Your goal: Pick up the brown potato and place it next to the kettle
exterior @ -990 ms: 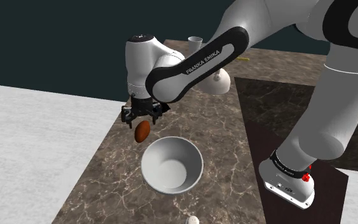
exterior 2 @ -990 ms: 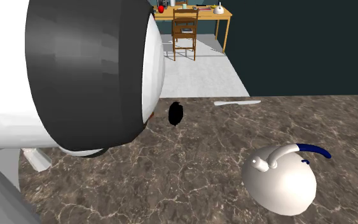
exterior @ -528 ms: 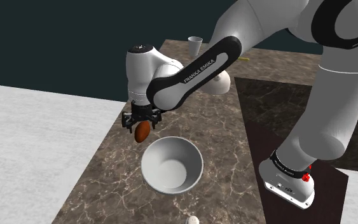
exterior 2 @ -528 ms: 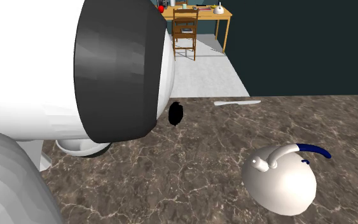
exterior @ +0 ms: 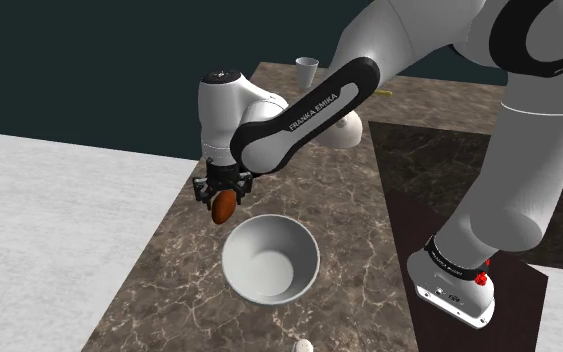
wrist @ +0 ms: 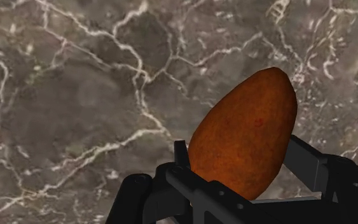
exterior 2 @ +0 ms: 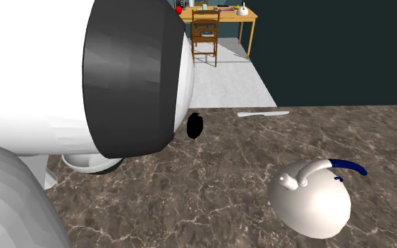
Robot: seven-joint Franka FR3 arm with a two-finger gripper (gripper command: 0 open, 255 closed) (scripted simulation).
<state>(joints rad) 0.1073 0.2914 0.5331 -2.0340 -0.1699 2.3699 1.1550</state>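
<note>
Potato [wrist: 247,149]: one, brown, clamped between the fingers [wrist: 311,162], over the tabletop [exterior: 169,270], just beside the bowl.
Kettle [exterior 2: 311,197]: one, white, well apart.
Bowl [exterior: 270,258]: one, white.
Tabletop: dark veined marble.
Room: dark teal wall [exterior: 69,60], pale floor [exterior: 49,230].

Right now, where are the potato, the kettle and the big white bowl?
potato [wrist: 247,137], wrist view, middle of its brown skin.
kettle [exterior 2: 309,206], second exterior view, its round white body.
white bowl [exterior: 269,265], shoulder view, its bare inside wall.
</note>
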